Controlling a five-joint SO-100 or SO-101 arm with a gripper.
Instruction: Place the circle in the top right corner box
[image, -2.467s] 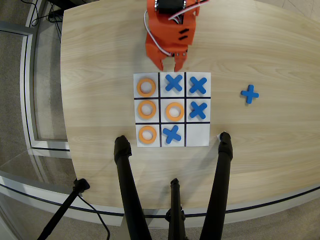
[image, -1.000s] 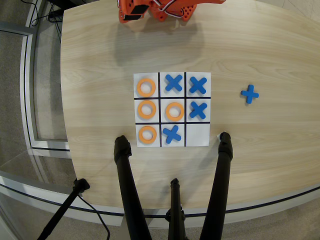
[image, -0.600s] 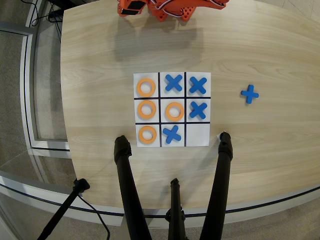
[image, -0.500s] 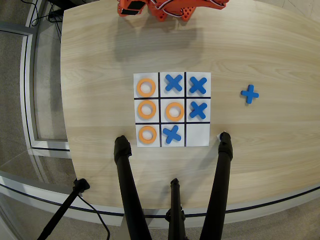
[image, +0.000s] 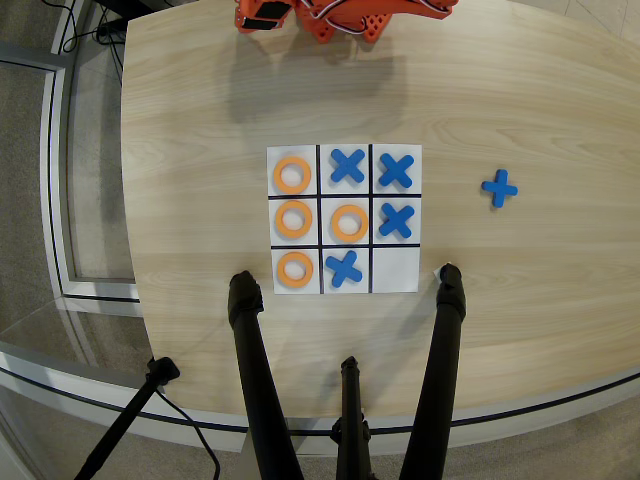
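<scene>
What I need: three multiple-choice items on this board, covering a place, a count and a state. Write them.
1. Where is the loose cross?
A. Right of the sheet
B. Centre cell
C. Left of the sheet

2. How many rings lie on the sheet?
A. Two
B. Four
C. Six

3. The bottom-right cell in the overhead view is:
A. Empty
B. Holding a ring
C. Holding a cross

Key: 1 A, it lies on bare table, right of the sheet; 2 B, three in the left column plus one in the centre; 3 A, plain white.

Pale wooden table (image: 200, 130), grey floor (image: 30, 200)
</scene>
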